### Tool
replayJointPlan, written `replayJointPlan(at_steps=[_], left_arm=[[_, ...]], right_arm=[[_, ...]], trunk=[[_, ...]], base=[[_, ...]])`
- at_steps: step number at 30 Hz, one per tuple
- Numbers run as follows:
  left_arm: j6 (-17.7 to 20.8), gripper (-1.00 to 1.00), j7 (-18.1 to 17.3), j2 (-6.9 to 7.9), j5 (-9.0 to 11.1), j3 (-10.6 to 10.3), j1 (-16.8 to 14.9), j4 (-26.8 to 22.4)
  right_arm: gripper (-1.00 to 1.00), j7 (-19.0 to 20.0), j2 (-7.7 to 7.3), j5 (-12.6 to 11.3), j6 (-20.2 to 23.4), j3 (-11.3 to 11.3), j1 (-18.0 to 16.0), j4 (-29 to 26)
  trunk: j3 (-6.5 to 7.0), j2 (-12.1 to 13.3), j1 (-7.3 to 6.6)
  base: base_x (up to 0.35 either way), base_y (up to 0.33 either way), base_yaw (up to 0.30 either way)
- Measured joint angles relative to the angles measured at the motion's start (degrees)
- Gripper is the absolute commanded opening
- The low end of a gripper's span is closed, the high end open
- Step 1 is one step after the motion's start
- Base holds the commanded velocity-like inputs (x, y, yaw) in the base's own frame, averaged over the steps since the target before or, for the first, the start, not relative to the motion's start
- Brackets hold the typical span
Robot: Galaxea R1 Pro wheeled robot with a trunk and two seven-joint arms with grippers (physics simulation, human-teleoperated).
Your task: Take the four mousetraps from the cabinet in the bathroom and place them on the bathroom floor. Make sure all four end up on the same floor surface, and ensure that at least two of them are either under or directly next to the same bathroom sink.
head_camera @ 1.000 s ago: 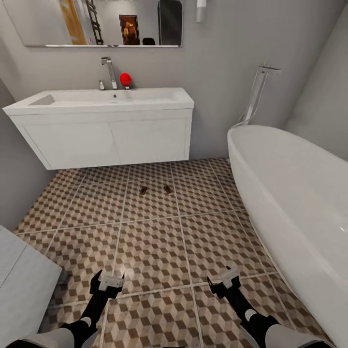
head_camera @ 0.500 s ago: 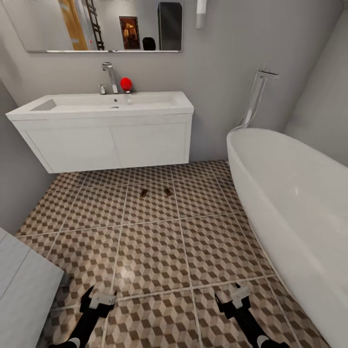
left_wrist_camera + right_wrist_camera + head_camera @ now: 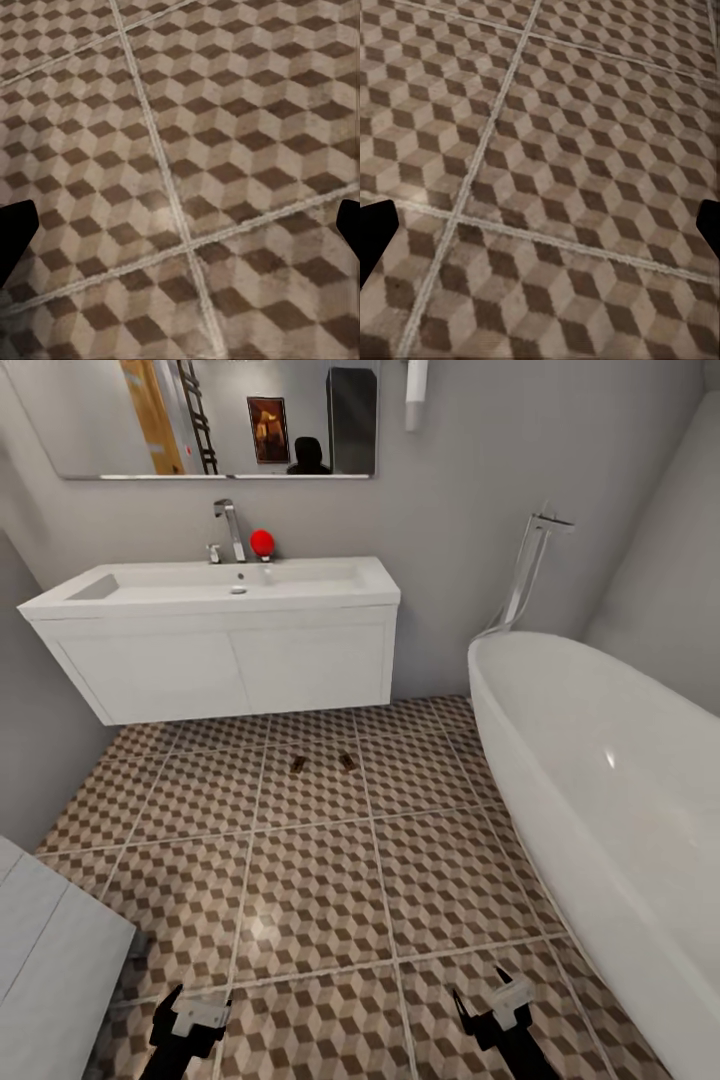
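Both arms low, left gripper (image 3: 197, 1012) and right gripper (image 3: 503, 997) over the bathroom floor (image 3: 320, 890), fingers spread, empty. Two mousetraps (image 3: 298, 763) (image 3: 347, 762) on tiles just before the sink vanity (image 3: 220, 660); bathtub (image 3: 610, 800) at right.

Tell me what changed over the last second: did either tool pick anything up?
No. Both arms pulled back toward the robot, so the left tool and right tool sit lower in the head view, open and empty. The camera shifted too. The two mousetraps stayed on the floor before the sink.
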Motion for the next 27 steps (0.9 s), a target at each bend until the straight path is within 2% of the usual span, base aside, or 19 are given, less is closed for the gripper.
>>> replayJointPlan(at_steps=[10,15,19,24,27], left_arm=[[0.0,1.00,-0.1,0.01,0.0,0.0,3.2,0.0],[-0.8,1.00,-0.2,-0.01,0.0,0.0,3.8,0.0],[-3.5,1.00,0.0,-0.01,0.0,0.0,4.0,0.0],[-5.1,1.00,0.2,0.00,0.1,0.1,4.2,0.0],[-5.5,1.00,0.3,-0.02,0.8,0.1,4.2,0.0]], right_arm=[[1.00,-0.1,-0.49,-0.5,-0.2,-0.1,0.4,0.0],[1.00,0.0,-0.58,-3.0,-0.3,-0.3,0.5,0.0],[1.00,0.1,-0.84,-5.4,-0.3,-0.5,0.5,0.0],[1.00,0.2,-0.94,-6.4,-0.3,-0.5,0.5,0.0],[1.00,0.2,-0.97,-6.7,-0.3,-0.5,0.5,0.0]], trunk=[[1.80,4.0,-2.20],[2.69,6.0,-3.29],[3.41,7.6,-4.17],[4.31,9.6,-5.27],[4.85,10.8,-5.93]], base=[[0.000,0.000,0.000],[0.000,0.000,0.000],[0.000,0.000,0.000],[0.000,0.000,0.000],[0.000,0.000,0.000]])
